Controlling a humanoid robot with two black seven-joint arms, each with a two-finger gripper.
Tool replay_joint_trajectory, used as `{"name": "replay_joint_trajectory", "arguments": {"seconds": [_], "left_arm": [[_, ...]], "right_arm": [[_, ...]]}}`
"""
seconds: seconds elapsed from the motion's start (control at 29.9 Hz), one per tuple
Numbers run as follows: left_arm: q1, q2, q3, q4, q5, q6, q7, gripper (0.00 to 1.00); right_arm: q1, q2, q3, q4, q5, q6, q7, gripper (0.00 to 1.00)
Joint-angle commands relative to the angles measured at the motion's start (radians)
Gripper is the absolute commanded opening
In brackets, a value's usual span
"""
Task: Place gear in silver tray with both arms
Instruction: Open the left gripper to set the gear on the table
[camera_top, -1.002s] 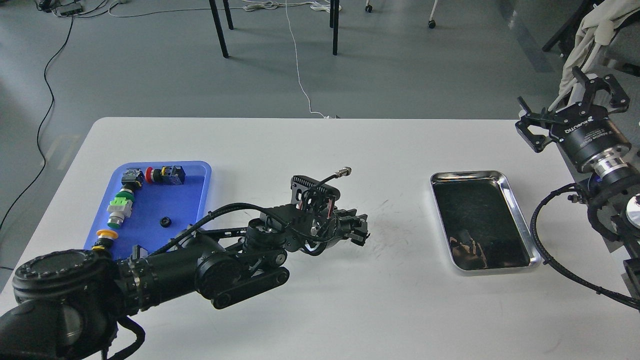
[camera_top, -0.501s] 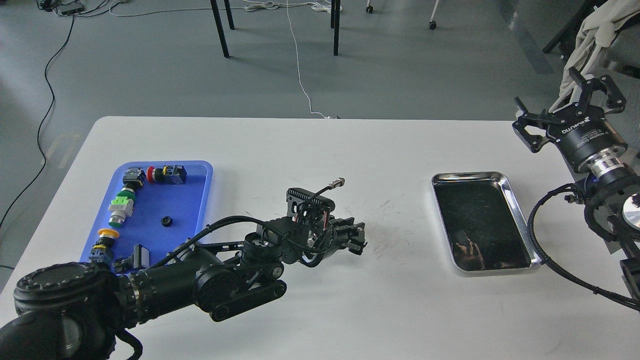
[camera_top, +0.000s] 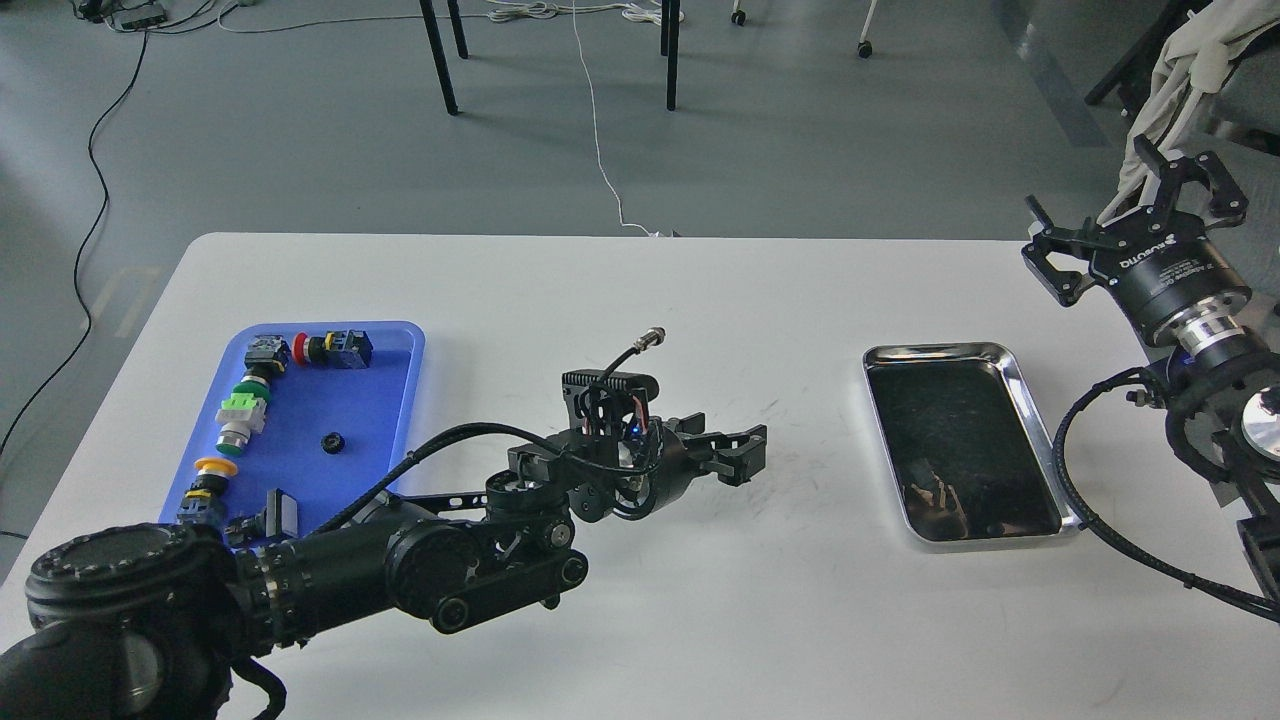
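The gear (camera_top: 331, 442), small, black and round, lies in the blue tray (camera_top: 365, 405) at the left. The silver tray (camera_top: 935, 350) sits empty on the right of the white table. My left arm reaches in from the lower left. Its gripper (camera_top: 745, 455) hovers low over the table's middle, pointing right, between the two trays. It is dark, and I cannot tell its fingers apart. My right gripper (camera_top: 1132, 222) is open and empty, raised beyond the table's right edge, behind and to the right of the silver tray.
The blue tray also holds several push-button switches along its left and far sides, such as a red one (camera_top: 322, 348) and a green one (camera_top: 240, 412). Black cables (camera_top: 1075, 470) loop from my right arm beside the silver tray. Chair legs stand on the floor behind the table.
My left gripper has turned at the wrist and moved slightly right; its fingers now look longer. My right gripper has barely moved.
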Motion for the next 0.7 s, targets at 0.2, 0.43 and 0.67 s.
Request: {"name": "replay_joint_trajectory", "arguments": {"seconds": [0.2,0.43,0.67], "left_arm": [[0.018,0.139,-0.446,-0.168,-0.235,0.006,-0.002,0.98],[0.049,0.261,-0.641,-0.163,-0.662,0.164,-0.021,0.98],[0.182,0.396,-0.769,-0.156,-0.987,0.154,-0.123,0.98]], "right_arm": [[0.118,-0.02,-0.107,0.0,-0.037,0.001,-0.005,0.99],[0.282,-0.103,-0.405,0.004,-0.225,0.012,-0.009,0.99],[0.645,-0.154,-1.0,0.0,-0.353,0.014,-0.014,0.99]]}}
